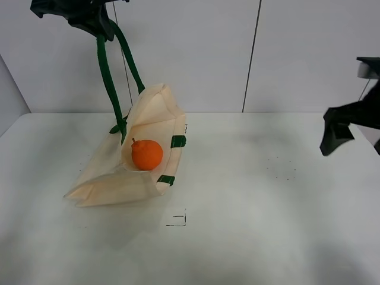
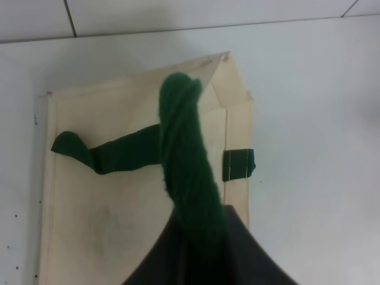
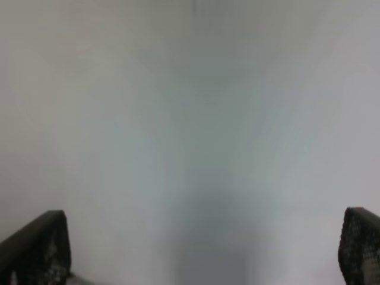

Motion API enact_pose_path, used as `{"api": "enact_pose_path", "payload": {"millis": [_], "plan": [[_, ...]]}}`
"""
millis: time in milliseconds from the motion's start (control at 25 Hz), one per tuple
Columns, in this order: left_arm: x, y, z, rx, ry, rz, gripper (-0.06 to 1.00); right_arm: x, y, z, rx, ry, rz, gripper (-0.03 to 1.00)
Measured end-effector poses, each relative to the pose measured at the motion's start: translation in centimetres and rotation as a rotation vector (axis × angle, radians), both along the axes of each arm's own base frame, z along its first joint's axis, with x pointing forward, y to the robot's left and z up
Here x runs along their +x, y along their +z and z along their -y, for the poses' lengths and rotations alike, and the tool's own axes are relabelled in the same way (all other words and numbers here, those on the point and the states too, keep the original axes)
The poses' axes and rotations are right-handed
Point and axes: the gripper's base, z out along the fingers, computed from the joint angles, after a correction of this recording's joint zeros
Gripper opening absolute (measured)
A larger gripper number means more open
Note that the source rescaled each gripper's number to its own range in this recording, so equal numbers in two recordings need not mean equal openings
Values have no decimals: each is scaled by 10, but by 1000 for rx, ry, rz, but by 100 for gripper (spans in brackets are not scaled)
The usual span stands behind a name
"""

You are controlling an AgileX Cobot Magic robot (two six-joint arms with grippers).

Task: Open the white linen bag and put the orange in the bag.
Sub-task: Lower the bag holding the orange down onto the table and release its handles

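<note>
The white linen bag (image 1: 113,181) lies on the table's left half, its mouth pulled up and open. The orange (image 1: 146,154) sits just inside that mouth. My left gripper (image 1: 98,29) is high above the bag, shut on one dark green handle (image 1: 110,83), which is stretched taut. In the left wrist view the handle (image 2: 187,160) runs into the gripper (image 2: 202,261) over the bag (image 2: 119,219); the orange is hidden there. My right gripper (image 1: 335,139) hovers at the far right, open and empty, and its fingers (image 3: 41,249) frame only bare table.
A small black corner mark (image 1: 178,219) is printed on the white table (image 1: 267,225) in front of the bag. A white panelled wall (image 1: 297,53) stands behind the table. The bag's second green handle (image 2: 101,154) lies slack on the cloth.
</note>
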Motion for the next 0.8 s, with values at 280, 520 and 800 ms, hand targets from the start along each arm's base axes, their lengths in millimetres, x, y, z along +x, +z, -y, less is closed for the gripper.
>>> {"api": "enact_pose_path", "payload": {"millis": [280, 520, 800], "plan": [[0, 0, 0, 0, 0, 0, 0, -102, -17, 6, 4, -2, 77, 100], [0, 0, 0, 0, 0, 0, 0, -162, -28, 11, 3, 3, 329, 100], [0, 0, 0, 0, 0, 0, 0, -207, -39, 17, -29, 4, 574, 100]]}}
